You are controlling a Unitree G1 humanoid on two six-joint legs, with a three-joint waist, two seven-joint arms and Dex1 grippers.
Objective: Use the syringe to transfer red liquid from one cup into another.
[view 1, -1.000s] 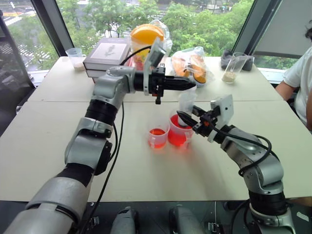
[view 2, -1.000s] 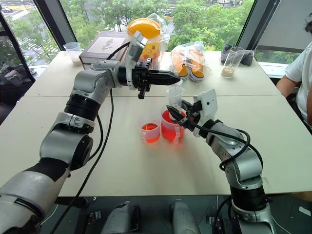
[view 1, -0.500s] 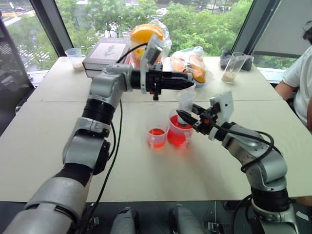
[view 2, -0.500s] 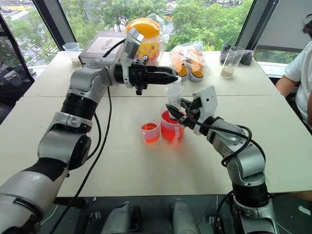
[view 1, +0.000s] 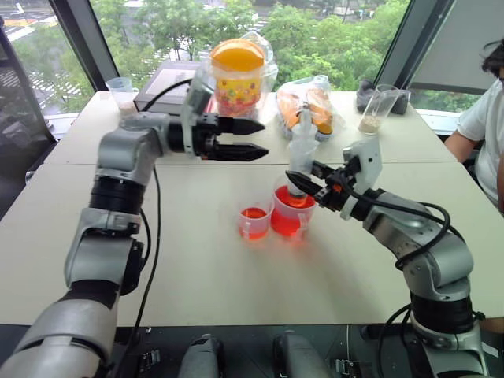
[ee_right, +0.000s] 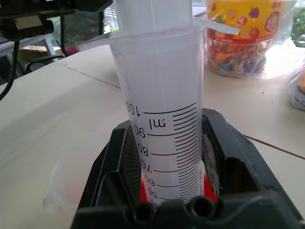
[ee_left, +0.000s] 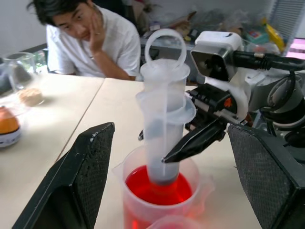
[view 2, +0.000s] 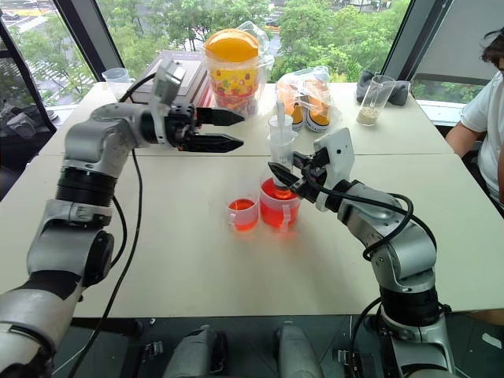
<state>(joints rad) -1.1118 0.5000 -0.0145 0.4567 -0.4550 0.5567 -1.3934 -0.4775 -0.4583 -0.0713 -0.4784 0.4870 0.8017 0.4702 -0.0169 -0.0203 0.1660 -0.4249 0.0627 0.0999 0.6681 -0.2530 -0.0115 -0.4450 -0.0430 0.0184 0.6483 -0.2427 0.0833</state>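
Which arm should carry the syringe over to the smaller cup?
Right. The right gripper already clamps the syringe upright in the larger cup; the left gripper is open and apart.

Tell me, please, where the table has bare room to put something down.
Bare: the table near edge, in front of both cups, and its left side. Crowded: the far edge, with book, candy jar, bags, and around the bigger cup.

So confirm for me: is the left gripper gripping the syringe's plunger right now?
No. The left gripper hangs open, apart from the syringe, which the right gripper holds.
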